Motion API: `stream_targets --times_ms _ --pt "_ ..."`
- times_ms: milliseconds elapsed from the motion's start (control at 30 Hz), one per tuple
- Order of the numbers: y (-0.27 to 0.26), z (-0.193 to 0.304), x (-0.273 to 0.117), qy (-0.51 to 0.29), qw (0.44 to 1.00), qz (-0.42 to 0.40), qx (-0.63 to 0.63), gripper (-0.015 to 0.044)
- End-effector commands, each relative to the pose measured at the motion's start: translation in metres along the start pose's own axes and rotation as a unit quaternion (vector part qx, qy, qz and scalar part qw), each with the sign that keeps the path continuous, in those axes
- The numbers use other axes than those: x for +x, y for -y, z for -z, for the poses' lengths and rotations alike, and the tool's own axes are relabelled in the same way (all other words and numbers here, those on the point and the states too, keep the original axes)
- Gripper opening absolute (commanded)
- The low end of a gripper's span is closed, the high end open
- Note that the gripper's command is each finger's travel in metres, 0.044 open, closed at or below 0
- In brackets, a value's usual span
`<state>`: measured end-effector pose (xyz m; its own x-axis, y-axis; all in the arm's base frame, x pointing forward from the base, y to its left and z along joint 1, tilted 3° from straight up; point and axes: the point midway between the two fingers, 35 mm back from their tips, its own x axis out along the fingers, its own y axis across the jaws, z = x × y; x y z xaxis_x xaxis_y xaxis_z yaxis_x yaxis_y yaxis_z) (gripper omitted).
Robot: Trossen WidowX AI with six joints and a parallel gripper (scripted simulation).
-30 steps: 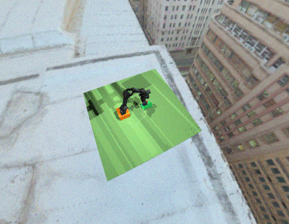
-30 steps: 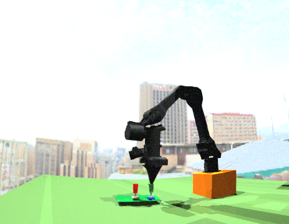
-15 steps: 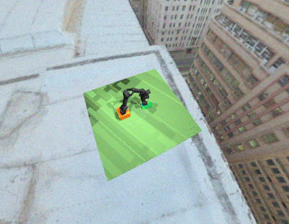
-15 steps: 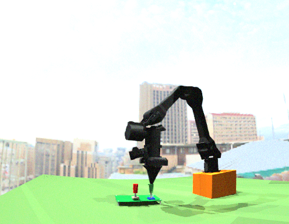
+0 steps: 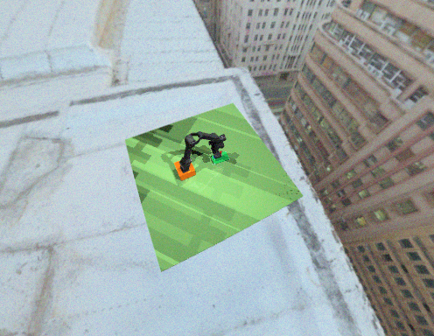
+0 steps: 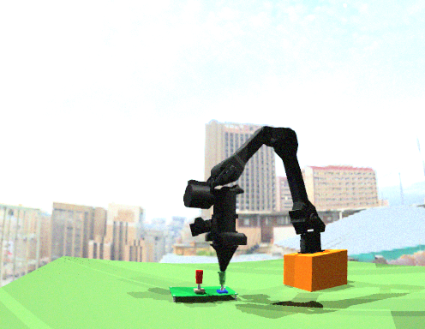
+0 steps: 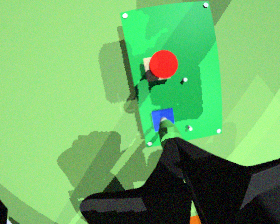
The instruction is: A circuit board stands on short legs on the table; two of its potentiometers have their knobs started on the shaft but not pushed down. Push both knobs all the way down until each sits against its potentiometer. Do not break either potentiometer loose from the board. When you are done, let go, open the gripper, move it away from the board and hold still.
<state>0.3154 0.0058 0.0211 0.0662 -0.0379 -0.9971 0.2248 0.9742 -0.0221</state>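
This is an outdoor rooftop high up in a dense city. Pale, weathered roofing (image 5: 98, 283) with seams and stains spreads around the green counter (image 5: 220, 209) (image 6: 122, 316) (image 7: 40, 75), and a parapet (image 5: 273, 139) runs along the roof's edge. Beyond that edge a pinkish-brown high-rise (image 5: 387, 87) with rows of windows drops steeply away, next to a whitish office-type block (image 5: 260, 25). From the side, a tall beige tower (image 6: 216, 162) and a red-topped building (image 6: 342, 188) stand against a bright, open sky (image 6: 122, 63).
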Motion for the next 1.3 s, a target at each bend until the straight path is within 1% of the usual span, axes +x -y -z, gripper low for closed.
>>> stream_targets --times_ms 0,1267 --pt "-0.0011 -0.0028 0.0131 -0.002 1.0 -0.001 -0.002 0.0" --pt "-0.0011 -0.0028 0.0178 -0.002 1.0 -0.001 -0.002 0.0"
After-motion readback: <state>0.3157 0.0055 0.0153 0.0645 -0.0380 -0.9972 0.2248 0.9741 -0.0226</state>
